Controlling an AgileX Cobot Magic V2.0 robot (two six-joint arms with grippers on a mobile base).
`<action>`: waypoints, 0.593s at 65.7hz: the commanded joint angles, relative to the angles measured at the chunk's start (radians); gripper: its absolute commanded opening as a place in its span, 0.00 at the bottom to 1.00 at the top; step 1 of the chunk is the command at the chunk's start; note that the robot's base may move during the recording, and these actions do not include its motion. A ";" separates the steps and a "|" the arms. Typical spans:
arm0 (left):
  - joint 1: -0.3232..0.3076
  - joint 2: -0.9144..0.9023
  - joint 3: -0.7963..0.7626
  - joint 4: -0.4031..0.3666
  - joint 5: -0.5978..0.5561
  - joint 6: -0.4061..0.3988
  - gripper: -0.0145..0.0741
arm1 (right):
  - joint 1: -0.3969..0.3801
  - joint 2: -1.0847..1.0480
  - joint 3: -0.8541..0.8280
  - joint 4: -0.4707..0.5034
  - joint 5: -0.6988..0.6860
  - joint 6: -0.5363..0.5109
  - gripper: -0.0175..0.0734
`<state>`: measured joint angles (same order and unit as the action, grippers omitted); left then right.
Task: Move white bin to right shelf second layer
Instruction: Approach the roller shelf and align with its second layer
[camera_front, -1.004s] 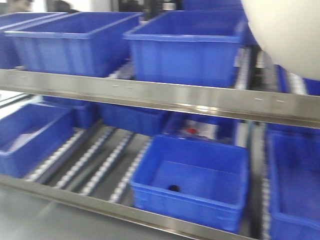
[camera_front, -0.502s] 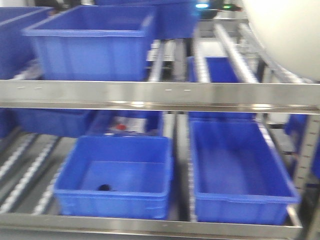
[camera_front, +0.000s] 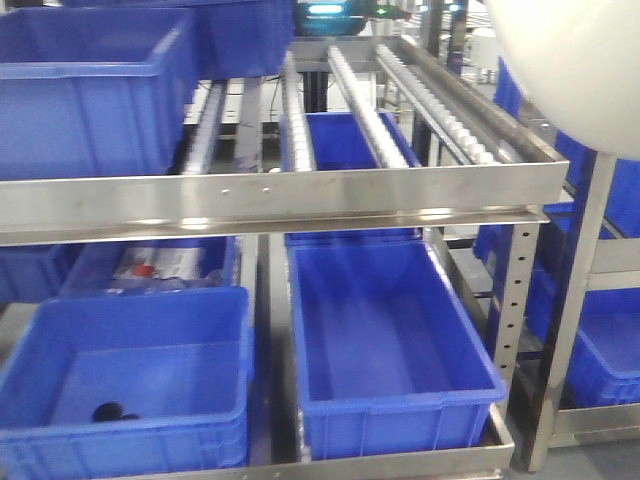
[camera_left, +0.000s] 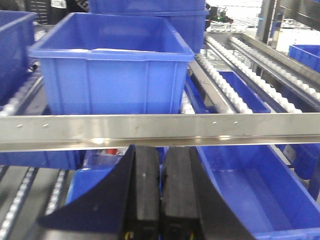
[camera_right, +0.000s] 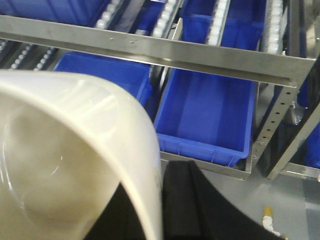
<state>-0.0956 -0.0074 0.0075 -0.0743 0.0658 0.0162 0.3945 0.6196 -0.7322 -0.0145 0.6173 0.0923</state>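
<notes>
The white bin (camera_front: 575, 70) is a cream-white tub that fills the top right corner of the front view, held up above the rack. In the right wrist view my right gripper (camera_right: 157, 175) is shut on its rim, with the bin's wall (camera_right: 65, 160) between the black fingers. A steel rack level with white roller lanes (camera_front: 445, 115) and a flat front bar (camera_front: 300, 195) lies left of and below the bin. My left gripper (camera_left: 161, 155) is shut and empty, in front of that bar (camera_left: 160, 127).
Blue crates stand on the upper level (camera_front: 90, 95) and the lower level (camera_front: 385, 340), one with a small dark object (camera_front: 105, 412). A perforated steel post (camera_front: 512, 290) ends this rack. Another rack with blue crates (camera_front: 600, 340) stands to the right.
The front view has swept right along the rack: the crates slid left and the rack's right end post and the neighbouring rack came into view. The white bin stays at top right.
</notes>
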 joint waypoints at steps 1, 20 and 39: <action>-0.006 -0.003 0.037 -0.001 -0.086 -0.007 0.26 | -0.003 0.001 -0.033 -0.005 -0.096 -0.002 0.25; -0.006 -0.003 0.037 -0.001 -0.086 -0.007 0.26 | -0.003 0.001 -0.033 -0.005 -0.096 -0.002 0.25; -0.006 -0.003 0.037 -0.001 -0.086 -0.007 0.26 | -0.003 0.001 -0.033 -0.005 -0.096 -0.002 0.25</action>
<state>-0.0956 -0.0074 0.0075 -0.0743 0.0658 0.0162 0.3945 0.6196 -0.7322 -0.0145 0.6173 0.0923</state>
